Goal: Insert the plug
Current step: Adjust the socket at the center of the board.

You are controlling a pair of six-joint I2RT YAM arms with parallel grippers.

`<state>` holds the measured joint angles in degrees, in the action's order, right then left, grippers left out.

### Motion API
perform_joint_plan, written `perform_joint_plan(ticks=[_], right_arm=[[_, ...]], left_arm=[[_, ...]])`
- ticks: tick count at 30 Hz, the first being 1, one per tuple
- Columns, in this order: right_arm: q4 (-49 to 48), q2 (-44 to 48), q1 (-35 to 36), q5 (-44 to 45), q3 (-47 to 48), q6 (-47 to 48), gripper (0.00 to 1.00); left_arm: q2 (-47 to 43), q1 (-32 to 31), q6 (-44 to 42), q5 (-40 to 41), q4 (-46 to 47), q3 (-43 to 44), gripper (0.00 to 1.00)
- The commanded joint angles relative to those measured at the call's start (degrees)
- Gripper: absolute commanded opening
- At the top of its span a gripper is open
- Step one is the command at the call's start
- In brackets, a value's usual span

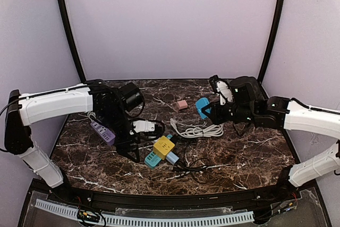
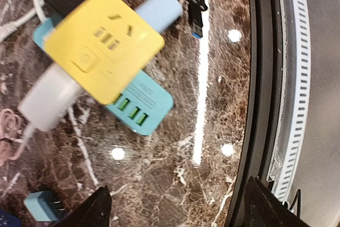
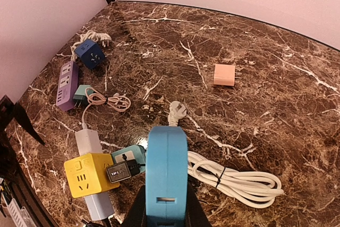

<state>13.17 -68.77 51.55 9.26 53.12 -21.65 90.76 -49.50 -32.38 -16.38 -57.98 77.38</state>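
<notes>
**A:** Where is the plug from the left gripper (image 2: 183,208)?

**B:** I take it to be the black plug (image 3: 120,172). It sits against a side face of the yellow cube socket (image 2: 103,43). The cube lies ahead of the left gripper and off to its left, a short way from the fingers, and the plug is on the cube's far side.

**A:** And the gripper itself?

**B:** Its jaws stand wide with nothing between them, only bare counter (image 3: 255,104) below. The right gripper (image 3: 166,208) is clamped on a blue adapter (image 3: 167,168), holding it up clear of the counter. The plug is just ahead of that gripper and a little to its left.

**A:** How does the plug's long axis run?

**B:** Straight into the cube's side face, crosswise in front of the right gripper. Any further push would have to go along that line. I can't tell whether the prongs are fully home.

**A:** Which arm is nearer?

**B:** The left arm, I'd say. Its gripper hangs just beside the stack, and the right one is farther off with its jaws occupied.

**A:** Is anything in the other sockets?

**B:** Yes, a white plug and a pale blue one are in other side faces. The slots on the cube's top face are empty. The cube rests on a teal USB strip (image 2: 141,104), and the teal strip's green ports are empty too.
</notes>
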Motion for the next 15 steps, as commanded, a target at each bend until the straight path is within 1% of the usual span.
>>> perform_joint_plan(ticks=[1, 4, 6, 9, 12, 15], right_arm=[[-2.7, -2.1, 0.0, -1.5, 2.6, -0.9, 0.0], [-2.8, -2.9, 0.3, -1.8, 3.3, -1.3, 0.0], [-2.8, -3.1, 0.4, -1.6, 3.6, -1.5, 0.0], [-3.0, -3.0, 0.6, -1.2, 3.5, -1.9, 0.0], [-3.0, -2.7, 0.7, -0.7, 3.1, -2.6, 0.0], [-3.0, -2.3, 0.8, -0.3, 2.6, -3.1, 0.0]], left_arm=[[-0.6, -1.4, 3.5, 0.0, 3.7, -7.7, 0.81], [1.0, -1.5, 7.7, 5.5, 12.5, -11.3, 0.84], [2.6, -1.6, 10.9, 7.2, 16.0, -12.0, 0.85], [5.0, -1.9, 16.3, 8.6, 19.1, -12.6, 0.87], [7.5, -2.6, 19.9, 8.4, 20.6, -12.9, 0.95], [8.8, -4.1, 23.3, 9.6, 21.6, -12.8, 0.98]])
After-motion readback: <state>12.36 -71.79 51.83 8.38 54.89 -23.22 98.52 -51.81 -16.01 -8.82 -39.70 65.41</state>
